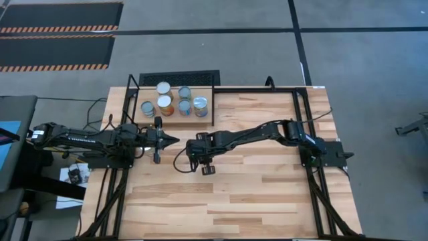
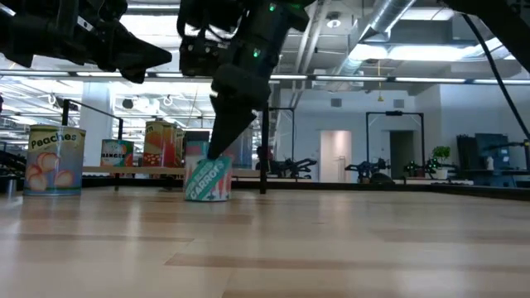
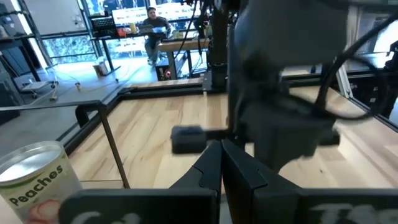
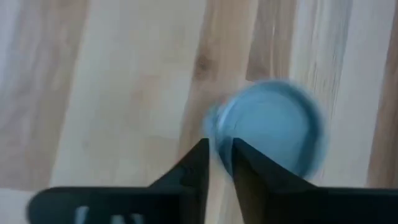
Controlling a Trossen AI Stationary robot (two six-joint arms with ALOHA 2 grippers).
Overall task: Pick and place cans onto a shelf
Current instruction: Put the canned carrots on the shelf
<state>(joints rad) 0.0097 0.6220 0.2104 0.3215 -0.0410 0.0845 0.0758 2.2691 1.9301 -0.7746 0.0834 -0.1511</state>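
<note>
A can labelled Carrots [image 2: 207,179] stands upright on the table; its bluish lid [image 4: 270,127] shows in the right wrist view. My right gripper [image 2: 220,151] points down at the lid's rim, fingers nearly together [image 4: 219,155]. In the high view the right gripper [image 1: 198,144] hides this can. My left gripper [image 1: 171,139] is shut and empty, level, just left of it. Several cans [image 1: 175,99] stand on the shelf [image 1: 200,122] at the far left. A Peaches can [image 2: 55,160] stands at the shelf's right end. My right gripper comes from above, pointing down, with its fingertips [image 4: 202,155] at the edge of the Carrots can's lid [image 4: 217,121]. I cannot tell whether they touch the can. The can stands with its base on the table.
The black rod frame [image 1: 132,87] rises around the shelf, and one rod [image 3: 113,146] shows beside the Peaches can [image 3: 34,180]. The two grippers are close together at mid-table. Bare planks [image 1: 254,194] lie toward the near edge. A person sits far behind the table [image 3: 152,22].
</note>
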